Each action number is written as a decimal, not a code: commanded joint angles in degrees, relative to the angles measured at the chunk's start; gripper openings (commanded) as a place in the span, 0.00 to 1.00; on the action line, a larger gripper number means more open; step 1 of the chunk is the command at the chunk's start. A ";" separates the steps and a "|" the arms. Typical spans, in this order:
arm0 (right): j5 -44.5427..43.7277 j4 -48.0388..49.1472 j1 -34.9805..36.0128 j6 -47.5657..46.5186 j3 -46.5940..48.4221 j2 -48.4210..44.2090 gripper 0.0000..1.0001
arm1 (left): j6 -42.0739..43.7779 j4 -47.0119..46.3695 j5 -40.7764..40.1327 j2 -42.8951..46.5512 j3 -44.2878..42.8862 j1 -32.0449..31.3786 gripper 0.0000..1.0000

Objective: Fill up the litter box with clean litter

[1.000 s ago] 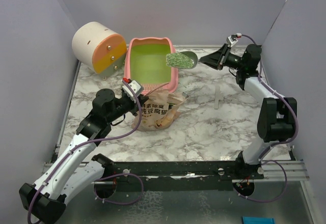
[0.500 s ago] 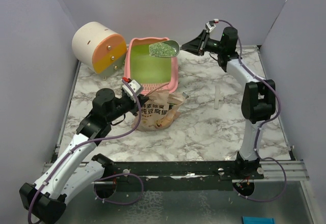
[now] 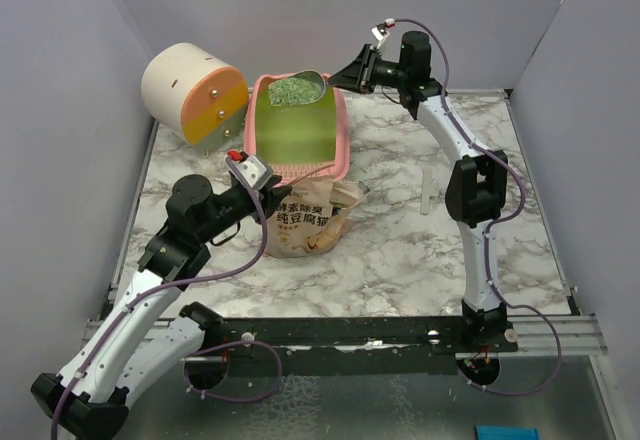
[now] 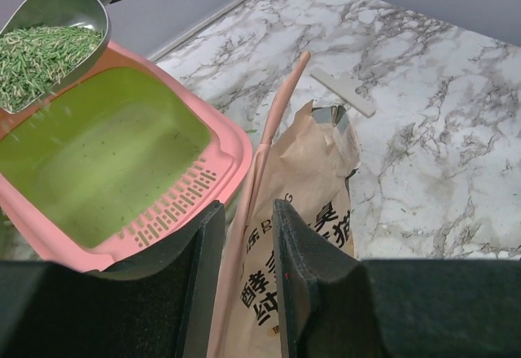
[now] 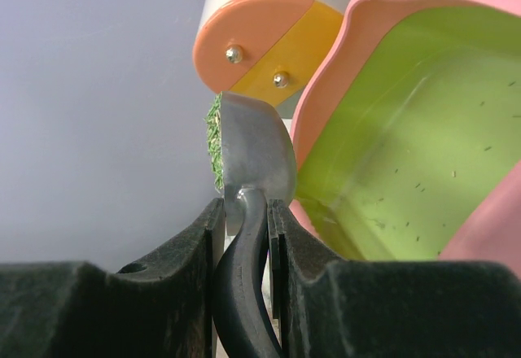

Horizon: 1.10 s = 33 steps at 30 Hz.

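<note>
Pink around the rim and green inside, the litter box (image 3: 343, 145) shows an almost bare floor in the overhead view. Above its far end hangs the scoop (image 3: 312, 82), heaped with litter (image 3: 288, 92). The right claw (image 3: 343, 75) grips the scoop's handle just past the box's far right corner. The left claw (image 3: 278, 198) sits at the box's near, slotted end, on the bag (image 3: 305, 225) that leans against it.

From the left wrist, the left claw (image 4: 244, 285) is opening at the bag's (image 4: 313, 187) top edge, with a pink strip between its jaws. The scoop (image 4: 69, 4) hovers over the box's far rim (image 4: 232, 142), and some of the litter (image 4: 41, 57) seems to lie above the rim, not the floor.

From the right wrist, the right claw (image 5: 244, 248) is clamped tight on the black handle. The scoop (image 5: 254, 159) appears level with the box's rim (image 5: 326, 106), toward the cylinder (image 5: 269, 37).

To pour well, I would carry the scoop further in over the green floor, then roll the wrist slowly and low so the pellets do not bounce out.
</note>
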<state>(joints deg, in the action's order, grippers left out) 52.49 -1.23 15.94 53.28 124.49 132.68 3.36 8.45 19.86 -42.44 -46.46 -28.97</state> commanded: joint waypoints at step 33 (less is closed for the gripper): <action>-23.79 -19.37 2.34 -32.87 11.51 -10.54 0.01 | -1.50 -1.16 -16.66 9.73 2.35 0.23 0.40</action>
<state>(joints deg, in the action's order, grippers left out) 32.80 -21.30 17.08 24.95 133.05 127.48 2.66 8.10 4.43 -32.91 -44.64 -28.97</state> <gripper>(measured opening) 0.243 0.394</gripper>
